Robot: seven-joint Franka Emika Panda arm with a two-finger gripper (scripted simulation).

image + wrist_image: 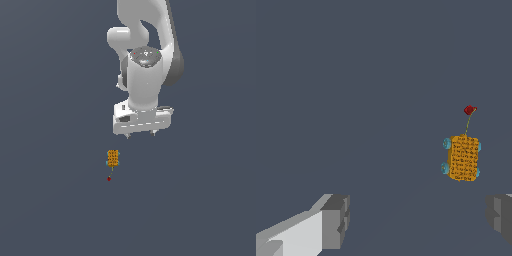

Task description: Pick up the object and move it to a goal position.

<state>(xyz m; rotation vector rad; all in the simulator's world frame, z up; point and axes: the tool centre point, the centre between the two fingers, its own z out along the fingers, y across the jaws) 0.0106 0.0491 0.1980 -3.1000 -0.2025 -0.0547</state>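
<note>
The object (113, 158) is a tiny orange rectangular piece with a dotted grid, teal specks at its edges and a thin stalk ending in a small red blob (109, 178). It lies on the plain dark grey surface. My gripper (141, 135) hangs above and toward the exterior view's right of it, apart from it, open and empty. In the wrist view the object (463, 158) lies ahead of my gripper (421, 217), closer to one of the two grey fingertips (336, 222), with its red blob (469, 110) pointing away.
The white arm (145, 60) rises above the gripper toward the top of the exterior view. The dark grey surface (50, 200) spreads flat and uniform all around the object.
</note>
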